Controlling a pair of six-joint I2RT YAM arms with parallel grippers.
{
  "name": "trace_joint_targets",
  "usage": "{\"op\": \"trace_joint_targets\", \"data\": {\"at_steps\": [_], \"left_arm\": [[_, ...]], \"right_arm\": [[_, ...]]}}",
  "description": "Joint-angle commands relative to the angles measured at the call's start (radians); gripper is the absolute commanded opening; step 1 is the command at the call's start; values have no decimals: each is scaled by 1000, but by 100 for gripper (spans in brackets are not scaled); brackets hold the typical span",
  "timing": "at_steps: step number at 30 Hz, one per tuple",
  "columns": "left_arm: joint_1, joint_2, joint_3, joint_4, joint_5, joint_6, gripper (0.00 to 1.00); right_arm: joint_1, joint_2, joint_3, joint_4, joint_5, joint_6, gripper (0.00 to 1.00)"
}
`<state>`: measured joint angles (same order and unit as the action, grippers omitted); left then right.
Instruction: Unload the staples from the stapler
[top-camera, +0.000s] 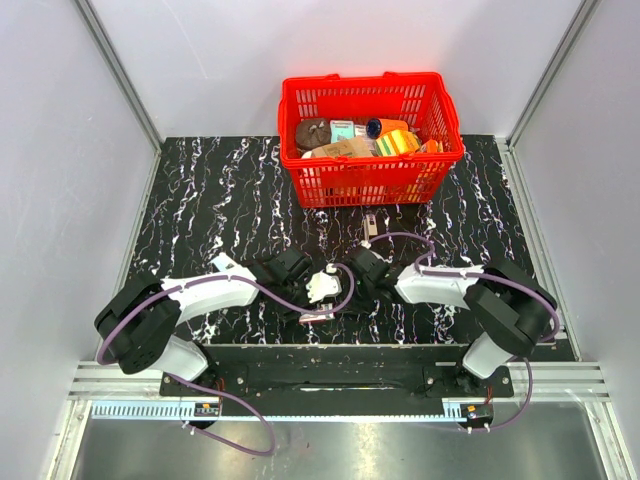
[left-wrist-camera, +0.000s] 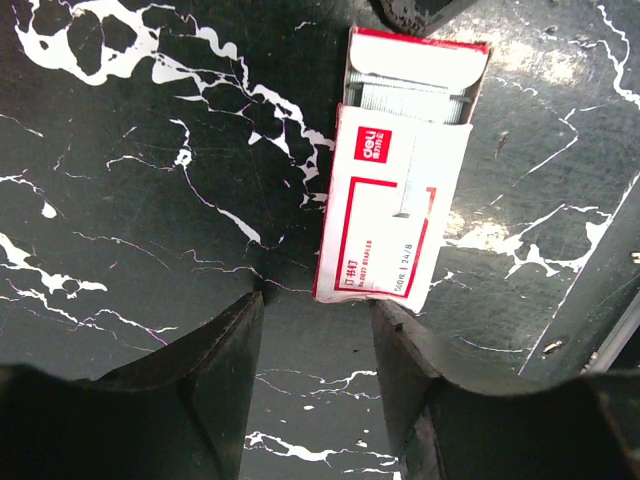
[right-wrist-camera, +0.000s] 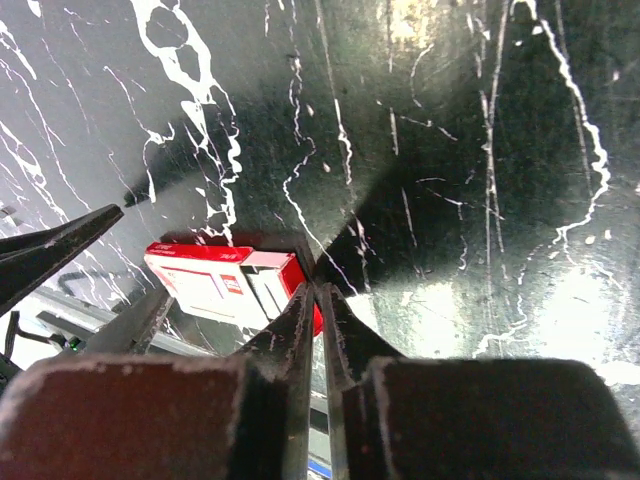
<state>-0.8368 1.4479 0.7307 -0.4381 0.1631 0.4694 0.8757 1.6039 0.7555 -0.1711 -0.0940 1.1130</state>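
Observation:
A flat red-and-white staple box (left-wrist-camera: 390, 200) lies on the black marble table (left-wrist-camera: 150, 200); in the top view it (top-camera: 322, 287) sits between my two grippers. Its far end is open and shows silvery staples (left-wrist-camera: 410, 95) inside. My left gripper (left-wrist-camera: 320, 305) is open and empty, its fingertips just short of the box's near end. My right gripper (right-wrist-camera: 318, 288) is shut, its tips touching the open end of the box (right-wrist-camera: 225, 285); I see nothing between its fingers. A small slim dark-and-silver object (top-camera: 369, 228), possibly the stapler, lies apart below the basket.
A red basket (top-camera: 300, 110) full of assorted items stands at the back centre. Grey walls close in the left, right and back sides. The table's near edge runs right in front of both grippers.

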Motion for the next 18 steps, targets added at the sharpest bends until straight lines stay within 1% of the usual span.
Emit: {"op": "trace_joint_targets", "data": {"at_steps": [1,8,11,13,18], "left_arm": [[-4,11,16,52,-16,-14,52],[-4,23,18,84,-2,-44,52],[-2,38,22,107,9,-61,52],[-4,60,42,95,0,-66,52],[8,58,59,87,-4,-63,52]], "right_arm": [[48,28,53,-10,31,4,12],[57,21,31,39,28,37,12],[57,22,13,88,11,53,12],[57,34,8,114,-9,62,12],[52,24,1,114,-6,67,12]]}}
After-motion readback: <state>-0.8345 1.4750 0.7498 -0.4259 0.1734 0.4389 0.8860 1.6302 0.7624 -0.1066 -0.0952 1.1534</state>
